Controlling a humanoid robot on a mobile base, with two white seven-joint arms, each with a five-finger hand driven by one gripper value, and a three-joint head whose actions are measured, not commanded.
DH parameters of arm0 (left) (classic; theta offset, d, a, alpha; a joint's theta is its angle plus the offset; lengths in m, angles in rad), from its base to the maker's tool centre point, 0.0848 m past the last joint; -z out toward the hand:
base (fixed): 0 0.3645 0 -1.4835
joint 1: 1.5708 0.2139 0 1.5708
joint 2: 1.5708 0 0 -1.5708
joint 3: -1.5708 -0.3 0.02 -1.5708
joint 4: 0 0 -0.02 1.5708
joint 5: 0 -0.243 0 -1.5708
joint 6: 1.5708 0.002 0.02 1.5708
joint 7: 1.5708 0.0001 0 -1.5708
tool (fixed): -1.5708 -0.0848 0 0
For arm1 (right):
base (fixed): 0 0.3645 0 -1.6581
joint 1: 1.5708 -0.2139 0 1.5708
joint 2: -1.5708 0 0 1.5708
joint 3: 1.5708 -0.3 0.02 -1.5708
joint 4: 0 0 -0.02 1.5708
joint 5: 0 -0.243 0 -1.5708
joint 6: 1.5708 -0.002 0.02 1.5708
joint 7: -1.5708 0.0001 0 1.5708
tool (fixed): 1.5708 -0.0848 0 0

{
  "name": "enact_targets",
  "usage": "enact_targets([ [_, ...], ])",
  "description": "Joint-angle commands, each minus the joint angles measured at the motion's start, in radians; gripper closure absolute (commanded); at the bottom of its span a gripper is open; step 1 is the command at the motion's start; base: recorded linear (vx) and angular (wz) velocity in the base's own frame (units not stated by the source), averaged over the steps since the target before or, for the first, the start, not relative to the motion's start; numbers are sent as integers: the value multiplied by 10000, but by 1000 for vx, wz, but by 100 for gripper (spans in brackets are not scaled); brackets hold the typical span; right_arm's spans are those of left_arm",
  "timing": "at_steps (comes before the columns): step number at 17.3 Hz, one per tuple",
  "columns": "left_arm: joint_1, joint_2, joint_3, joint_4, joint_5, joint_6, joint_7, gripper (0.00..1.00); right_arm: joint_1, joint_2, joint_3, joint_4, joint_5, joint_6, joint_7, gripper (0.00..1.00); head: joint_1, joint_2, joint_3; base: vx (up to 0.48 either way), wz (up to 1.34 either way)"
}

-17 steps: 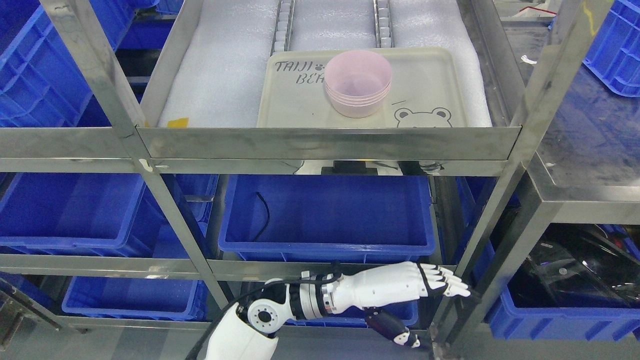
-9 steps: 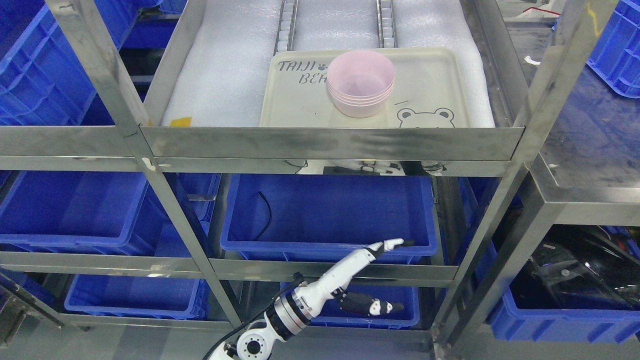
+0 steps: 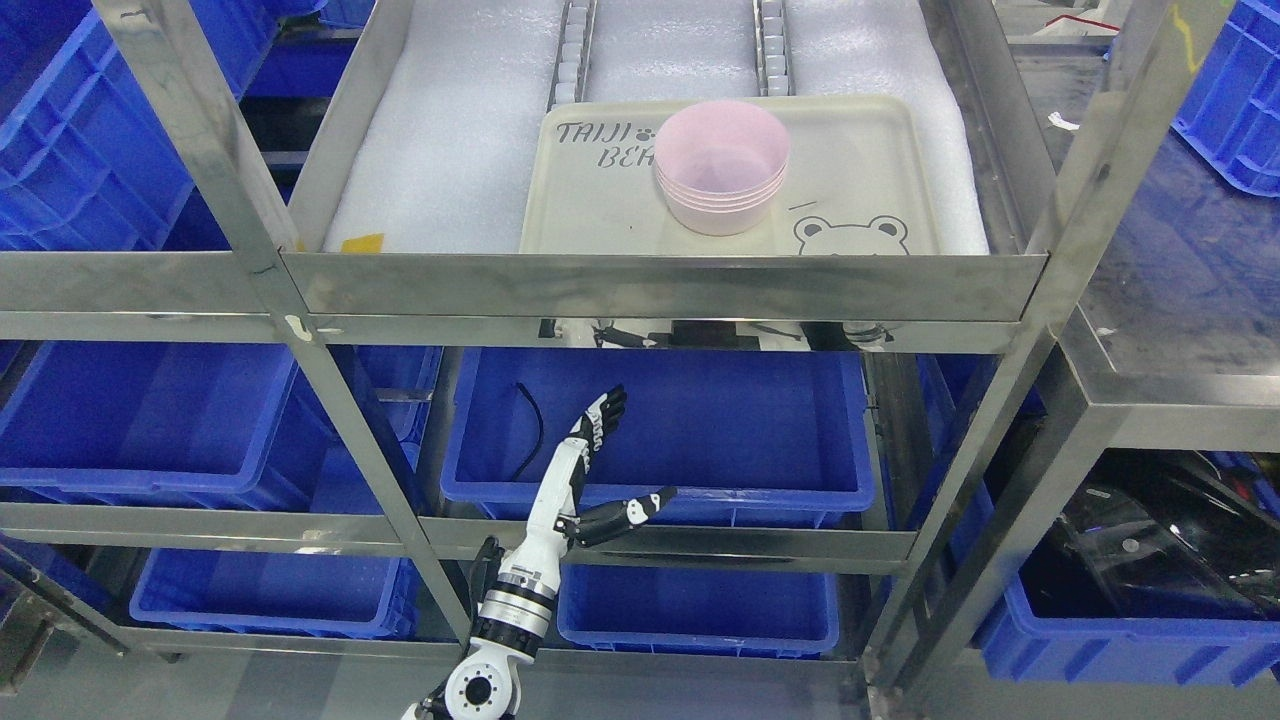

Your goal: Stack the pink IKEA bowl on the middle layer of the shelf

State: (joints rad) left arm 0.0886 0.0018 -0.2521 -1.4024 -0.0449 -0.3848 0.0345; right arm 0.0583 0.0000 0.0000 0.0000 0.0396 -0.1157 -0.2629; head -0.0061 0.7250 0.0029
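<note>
**Empty Hand Below, Bowls Above**

Nearest, the left hand [image 3: 585, 480] rises in front of a blue bin [image 3: 690, 440], fingers spread, holding nothing. Beyond, on the steel shelf [image 3: 660, 285], the pink bowls [image 3: 721, 165] sit stacked on a cream tray [image 3: 860, 180].

Steel shelving [image 3: 660, 285], blue bins [image 3: 660, 430]

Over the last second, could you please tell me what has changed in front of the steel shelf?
The left hand swung from pointing right, low by the lower rail, up and leftwards; it now points upward before the blue plastic bin, fingers spread, holding nothing. Nothing was taken or released. The stack of pink plastic bowls stayed on the beige bear-print tray; the slight overall shift is camera motion.
</note>
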Motion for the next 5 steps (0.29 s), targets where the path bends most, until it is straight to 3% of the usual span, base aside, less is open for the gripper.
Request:
enact_targets([
  [1, -27, 156, 849, -27, 356, 182, 54, 4, 0, -175, 46, -175, -13, 6, 6, 0, 0, 0, 0, 0, 0],
  [5, -27, 156, 911, -27, 372, 121, 8, 3, 0, -175, 46, -175, -13, 6, 6, 0, 0, 0, 0, 0, 0],
])
